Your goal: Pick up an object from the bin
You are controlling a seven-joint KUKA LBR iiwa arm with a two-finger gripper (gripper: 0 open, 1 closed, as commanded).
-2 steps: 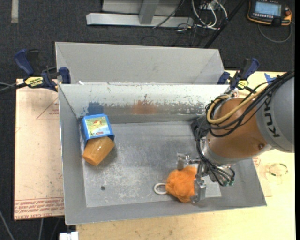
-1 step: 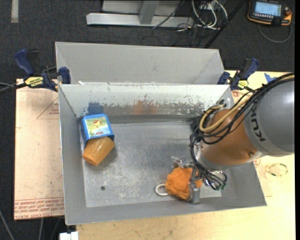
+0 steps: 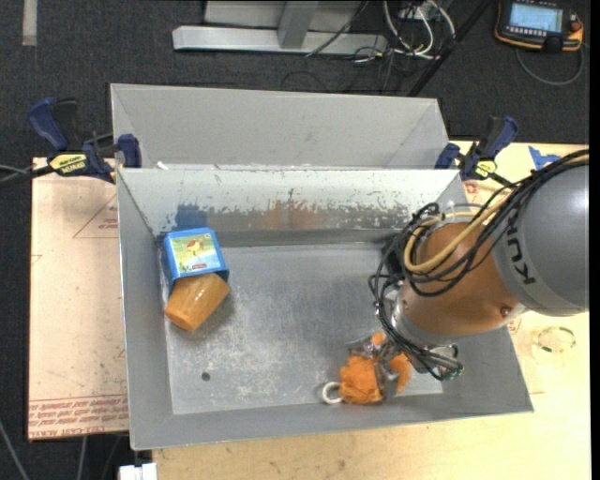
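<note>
Dark carpeted floor (image 3: 75, 56) all round, grey metal stand base (image 3: 281, 33) and loose black cables (image 3: 412, 23) along the top edge, orange-and-black handheld controller (image 3: 539, 23) in the upper right corner. Grey metal bin (image 3: 281, 319) fills the middle of the frame, its back wall scuffed, its floor mostly bare. The grey robot arm (image 3: 562, 244) comes in from the right, with an orange wrist cover (image 3: 450, 291) and black and tan cable loops (image 3: 441, 244) draped over it. The gripper (image 3: 382, 370) is down low in the lower right part of the bin, right on top of a crumpled orange soft lump (image 3: 358, 382) lying near the front wall. Gripper is touching or just about touching the lump's right side, can't be sure which. The wrist and the lump hide the opening, so cannot tell how far open the gripper is or whether it has hold of anything. A small white ring (image 3: 331, 394) sticks out at the lump's lower left, against the bin floor. Well apart, in the left part of the bin near the back wall: a small blue cardboard box with a printed picture on top (image 3: 192, 253), and just below it, touching it, an orange plastic cup-shaped piece (image 3: 195, 302) lying on its side. Tiny dark speck (image 3: 205, 377) on the bin floor lower left.
</note>
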